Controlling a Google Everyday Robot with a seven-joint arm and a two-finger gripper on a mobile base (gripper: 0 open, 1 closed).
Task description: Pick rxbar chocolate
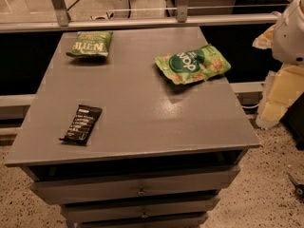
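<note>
Two bits of the robot show: the gripper and a big white arm part (290, 30) at the far right edge of the scene. It is round and smooth, a bit like an egg or a helmet. Its shell looks hard and a little shiny. The top is bright white, and the underside turns soft grey where shadow falls on it. Near the bottom there seems to be one tiny dark dot. The picture edge cuts the shell off, so much of the rest of the arm is hidden. The gripper is in view
</note>
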